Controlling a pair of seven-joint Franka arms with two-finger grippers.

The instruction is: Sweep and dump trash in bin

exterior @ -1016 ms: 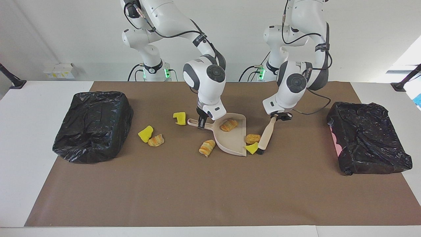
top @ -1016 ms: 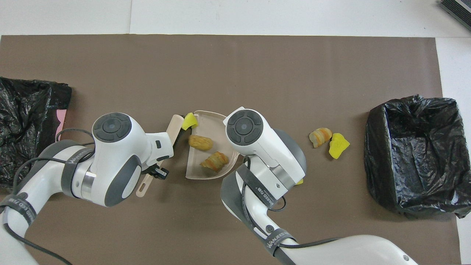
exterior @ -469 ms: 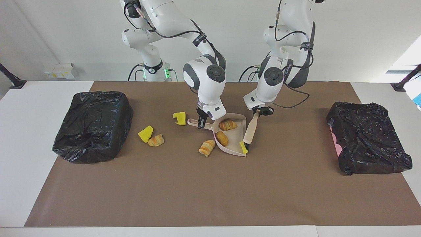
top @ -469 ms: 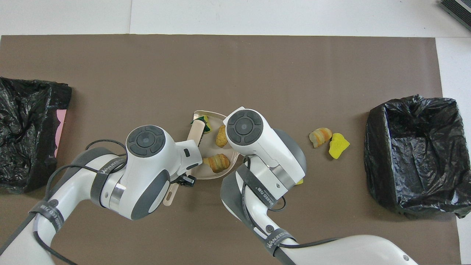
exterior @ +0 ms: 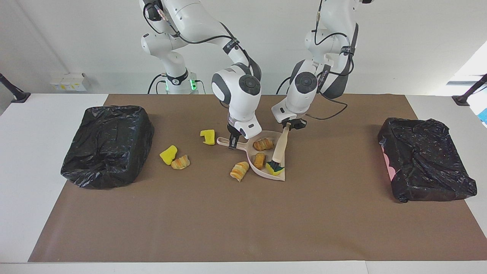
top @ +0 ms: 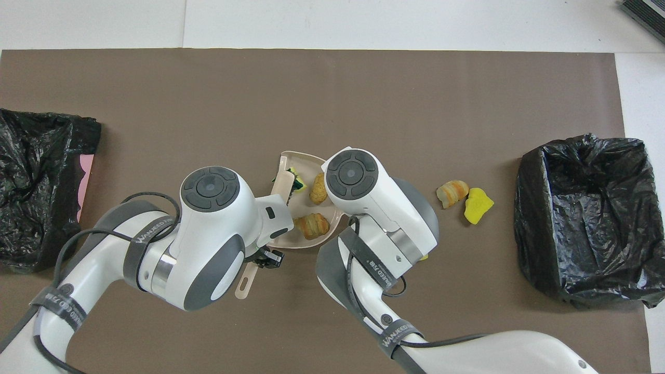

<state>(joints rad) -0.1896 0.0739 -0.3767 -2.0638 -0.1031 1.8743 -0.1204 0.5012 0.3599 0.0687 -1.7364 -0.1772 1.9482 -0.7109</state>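
Being light and soft, the trash (exterior: 260, 160) gathered in the dustpan (exterior: 269, 172) is nudged by the brush (exterior: 279, 150) pinched in the left end effector (exterior: 291, 126), the dustpan handle (exterior: 225, 142) clamped by the right end effector (exterior: 233, 142).

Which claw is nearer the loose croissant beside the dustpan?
Right. The right claw grips the dustpan handle beside that croissant; the left claw holds the brush over the pan.
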